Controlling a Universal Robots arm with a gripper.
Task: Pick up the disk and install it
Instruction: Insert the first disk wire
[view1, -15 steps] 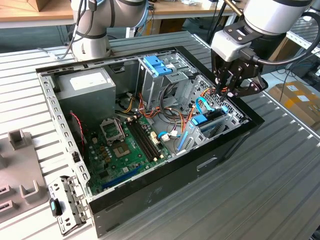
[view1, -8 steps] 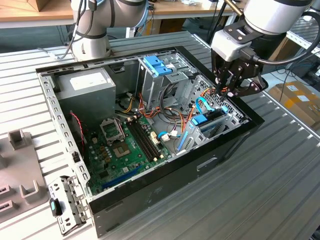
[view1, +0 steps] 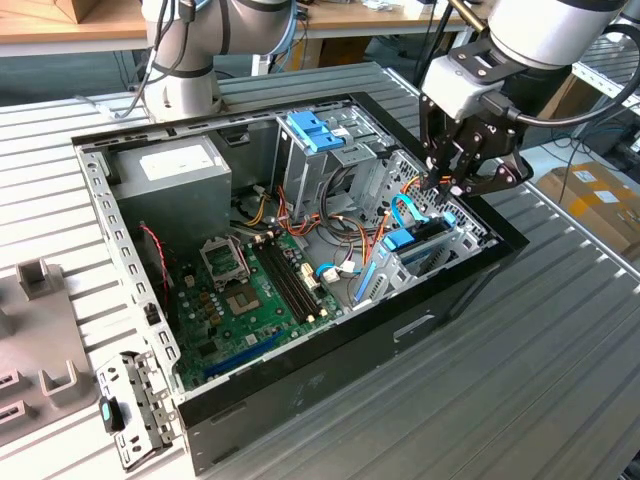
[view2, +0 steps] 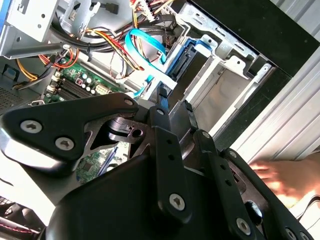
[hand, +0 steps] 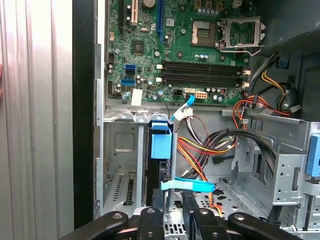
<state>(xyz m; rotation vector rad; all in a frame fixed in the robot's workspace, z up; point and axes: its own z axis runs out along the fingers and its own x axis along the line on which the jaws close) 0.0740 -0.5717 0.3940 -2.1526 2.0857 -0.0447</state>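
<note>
The disk (view1: 418, 238) stands on edge in the drive bay at the front corner of the open computer case (view1: 330, 360), on the exterior view's right. A blue carrier frames it. In the first wrist view the disk (hand: 159, 175) shows as a dark slab with a blue tab on its end, and a light blue cable crosses it. My gripper (view1: 446, 186) hangs just above the disk. Its black fingers (view2: 161, 107) are a narrow gap apart in both wrist views. My gripper (hand: 172, 212) holds nothing that I can see.
Orange, yellow and blue cables (hand: 210, 150) run beside the bay. The motherboard (view1: 250, 290), a grey power supply (view1: 175, 170) and a blue-topped metal cage (view1: 315, 130) lie deeper in the case. A person's hand (view2: 280, 175) rests outside the case wall. Another arm's base (view1: 185, 70) stands behind.
</note>
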